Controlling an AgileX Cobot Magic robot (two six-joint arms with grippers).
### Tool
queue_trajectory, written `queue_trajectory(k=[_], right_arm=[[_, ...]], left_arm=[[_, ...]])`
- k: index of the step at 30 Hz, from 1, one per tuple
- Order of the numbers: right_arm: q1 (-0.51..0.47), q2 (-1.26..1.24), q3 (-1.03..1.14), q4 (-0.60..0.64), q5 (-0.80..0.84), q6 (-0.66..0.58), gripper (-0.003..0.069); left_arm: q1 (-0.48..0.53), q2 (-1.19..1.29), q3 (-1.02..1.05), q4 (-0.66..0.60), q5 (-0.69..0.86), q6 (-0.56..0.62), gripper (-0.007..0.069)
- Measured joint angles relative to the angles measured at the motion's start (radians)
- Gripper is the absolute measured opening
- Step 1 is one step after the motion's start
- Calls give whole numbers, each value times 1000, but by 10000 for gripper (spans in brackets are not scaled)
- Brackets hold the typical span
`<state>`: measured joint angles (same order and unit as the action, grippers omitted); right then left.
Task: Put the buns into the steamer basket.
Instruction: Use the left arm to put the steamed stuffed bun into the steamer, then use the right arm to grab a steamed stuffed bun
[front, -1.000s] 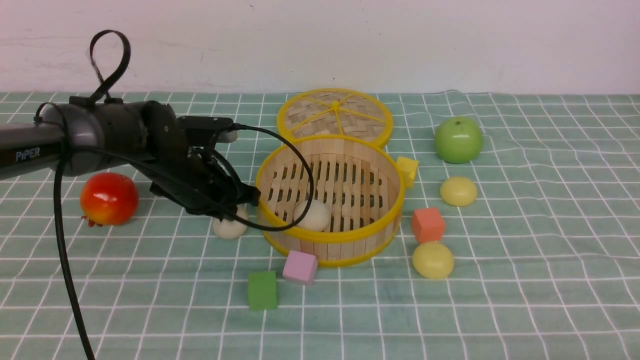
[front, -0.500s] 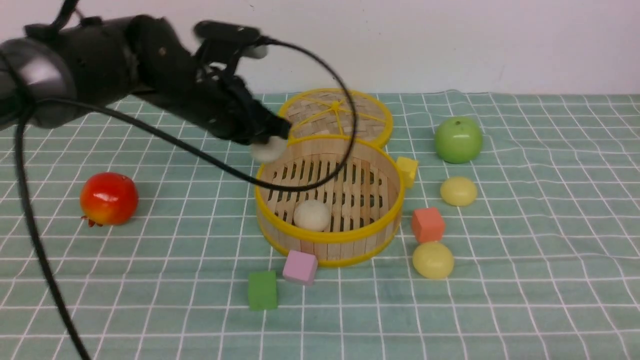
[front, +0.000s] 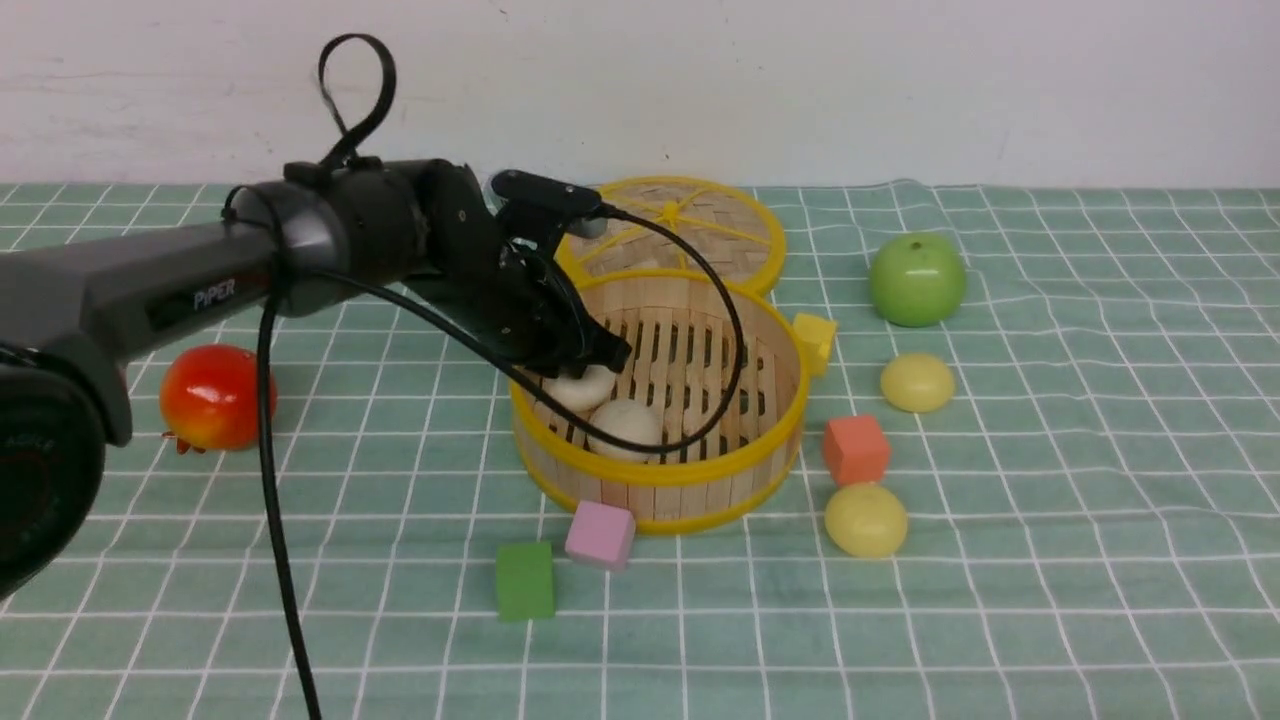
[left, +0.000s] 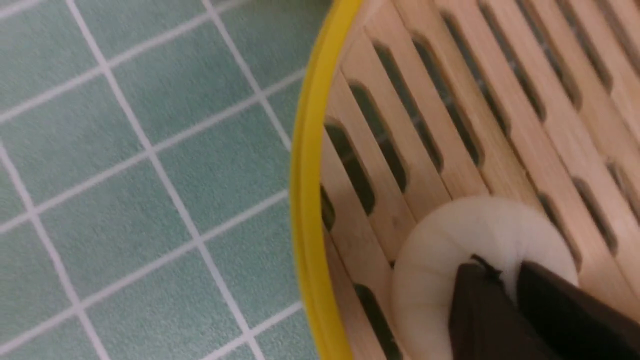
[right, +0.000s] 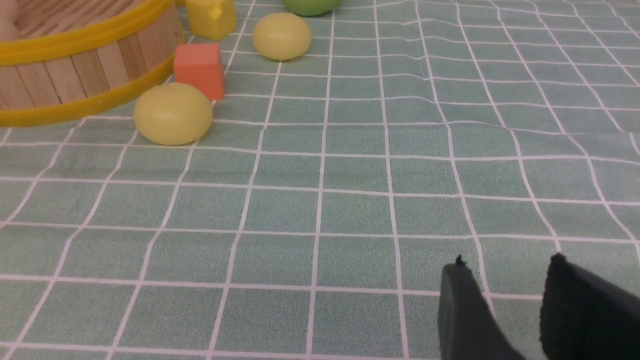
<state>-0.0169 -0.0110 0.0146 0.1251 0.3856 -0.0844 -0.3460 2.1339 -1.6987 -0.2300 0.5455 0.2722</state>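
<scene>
The steamer basket (front: 660, 475) stands mid-table on the checked cloth. One off-white bun (front: 625, 428) lies on its slatted floor. A second off-white bun (front: 580, 388) sits beside it just inside the left rim, directly under my left gripper (front: 590, 365). In the left wrist view that bun (left: 450, 250) rests on the slats and my left gripper (left: 502, 267) touches its top with a narrow gap between the fingertips. Two pale yellow buns (front: 917, 382) (front: 866, 520) lie on the cloth right of the basket. My right gripper (right: 507, 262) hangs open and empty above the cloth.
The woven lid (front: 670, 228) lies behind the basket. A green apple (front: 916, 280) is at the back right and a red fruit (front: 218, 397) at the left. Cubes stand round the basket: yellow (front: 815, 340), orange (front: 856, 449), pink (front: 600, 534), green (front: 525, 580).
My left gripper lifted the off-white bun from the cloth left of the basket, carried it over the rim and lowered it onto the basket floor.
</scene>
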Motion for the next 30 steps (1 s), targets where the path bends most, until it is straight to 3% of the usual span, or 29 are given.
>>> queue_trajectory(k=[6,9,11,14,15,16,17,19,30], right_arm=[[0,0,0,0,0,0,240],[0,0,0,0,0,0,240],[0,0,0,0,0,0,240],[0,0,0,0,0,0,240],[0,0,0,0,0,0,240],[0,0,0,0,0,0,240],[0,0,0,0,0,0,240],[0,0,0,0,0,0,240],[0,0,0,0,0,0,240]], left_arm=[[0,-48,-21,8,45,-69,310],[0,-137,-27,7,95,-105,344],[0,-188,-31,7,119,-124,333],[-1,-338,-33,0,240,-174,211],[-8,-411,-15,-1,281,-173,127],[-8,-423,-11,-2,285,-173,115],[-23,-515,42,-4,301,-158,22],[-52,-636,144,-9,289,-141,-14],[-105,-1296,912,-37,-43,-135,-14]])
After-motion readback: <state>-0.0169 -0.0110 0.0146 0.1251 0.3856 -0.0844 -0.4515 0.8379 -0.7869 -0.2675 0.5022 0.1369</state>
